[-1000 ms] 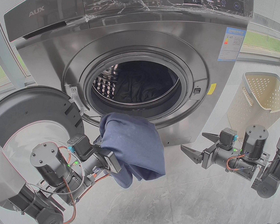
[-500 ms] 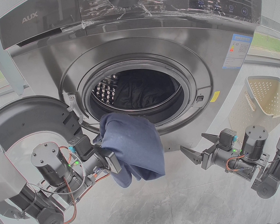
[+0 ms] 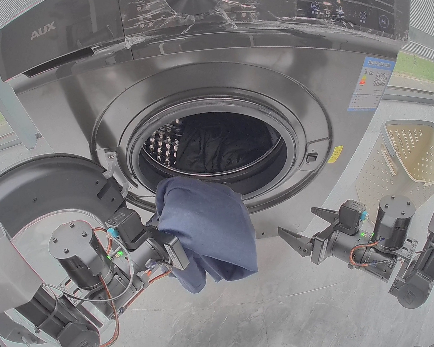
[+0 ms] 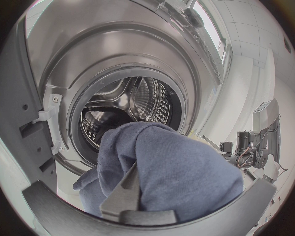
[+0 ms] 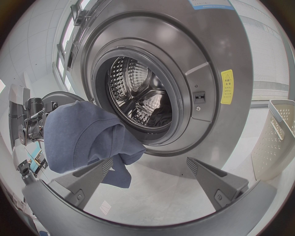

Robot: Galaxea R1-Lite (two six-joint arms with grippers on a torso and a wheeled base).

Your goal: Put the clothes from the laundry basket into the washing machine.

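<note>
while a blue-and-white label (image 3: 373,83) and a yellow sticker (image 3: 335,153) sit on the front of the washing machine (image 3: 247,62), their print too small to make out, the left end effector (image 3: 183,245) pinches a blue garment (image 3: 209,228) hanging just before the lower rim of the open drum. a dark garment (image 3: 219,141) lies inside. the right end effector (image 3: 296,220) hangs spread, holding nothing, near the laundry basket (image 3: 419,162).

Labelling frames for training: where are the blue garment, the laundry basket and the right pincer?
blue garment (image 3: 209,228): head view, draped front.
laundry basket (image 3: 373,189): head view, perforated side wall.
right pincer (image 3: 295,220): head view, midway between its fingertips.
</note>
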